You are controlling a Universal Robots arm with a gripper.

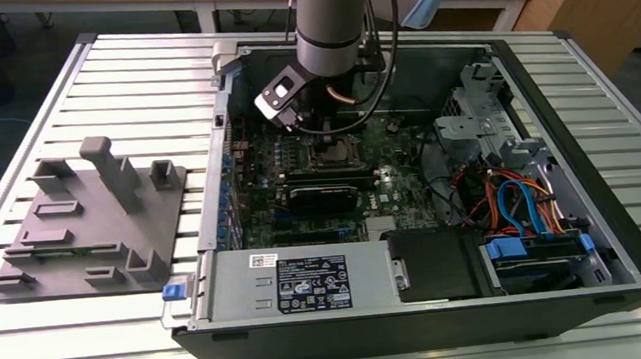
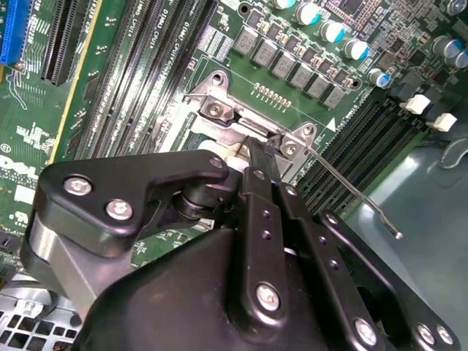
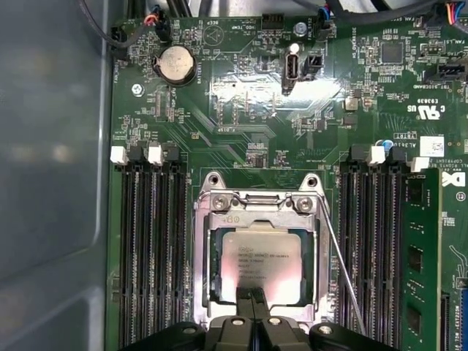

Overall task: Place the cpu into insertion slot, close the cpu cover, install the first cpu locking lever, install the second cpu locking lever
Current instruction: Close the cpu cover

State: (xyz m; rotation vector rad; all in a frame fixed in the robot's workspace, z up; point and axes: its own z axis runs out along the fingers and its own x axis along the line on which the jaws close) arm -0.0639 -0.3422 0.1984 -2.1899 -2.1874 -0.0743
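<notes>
The computer case (image 1: 419,332) lies open, exposing the motherboard (image 3: 241,110) that surrounds the insertion slot (image 3: 214,265). The gripper (image 3: 253,298) is over one edge of the slot, its fingers drawn together with nothing between them. The cpu cover (image 3: 201,256) lies flat over the slot. The cpu (image 3: 263,252) is seated within the slot. One locking lever (image 3: 338,263) slants free beside the slot.

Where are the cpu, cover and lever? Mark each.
cpu (image 3: 263,256): first wrist view, middle of its metal top.
cover (image 3: 205,263): first wrist view, side bar of the frame.
lever (image 3: 339,267): first wrist view, midway along the thin rod.
</notes>
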